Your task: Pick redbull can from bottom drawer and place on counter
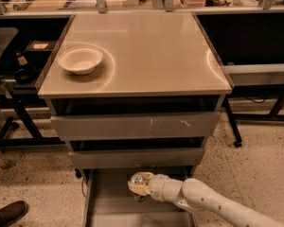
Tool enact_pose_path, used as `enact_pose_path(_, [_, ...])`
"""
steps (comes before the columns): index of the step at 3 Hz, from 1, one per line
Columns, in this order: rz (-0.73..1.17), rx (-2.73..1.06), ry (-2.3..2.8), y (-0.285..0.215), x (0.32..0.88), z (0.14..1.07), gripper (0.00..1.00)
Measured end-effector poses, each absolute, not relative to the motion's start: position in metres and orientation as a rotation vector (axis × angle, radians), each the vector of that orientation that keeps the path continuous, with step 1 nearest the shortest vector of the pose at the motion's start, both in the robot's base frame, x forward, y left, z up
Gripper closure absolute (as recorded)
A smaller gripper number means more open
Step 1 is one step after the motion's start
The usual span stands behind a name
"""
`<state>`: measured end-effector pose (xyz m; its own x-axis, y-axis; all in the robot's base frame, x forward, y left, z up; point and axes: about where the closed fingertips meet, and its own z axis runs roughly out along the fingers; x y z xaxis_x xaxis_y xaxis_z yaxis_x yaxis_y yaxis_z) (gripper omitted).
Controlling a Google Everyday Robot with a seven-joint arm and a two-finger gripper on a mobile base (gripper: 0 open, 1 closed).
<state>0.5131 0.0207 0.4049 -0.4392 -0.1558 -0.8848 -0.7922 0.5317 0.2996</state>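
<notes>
My gripper [139,185] hangs over the back of the open bottom drawer [109,207], its fingers clamped on the redbull can [137,178], whose shiny top shows between them. My arm [213,205] crosses the drawer's right side. Just above the drawer's back edge is the middle drawer front [137,157]. Higher above it lies the counter [151,51], with a white bowl [80,59] over the drawer's left side.
</notes>
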Motion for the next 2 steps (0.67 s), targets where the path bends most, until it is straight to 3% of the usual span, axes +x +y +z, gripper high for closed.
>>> enact_pose_path(2, [0.884,-0.744,1.89,0.008,0.521,0.464,1.0])
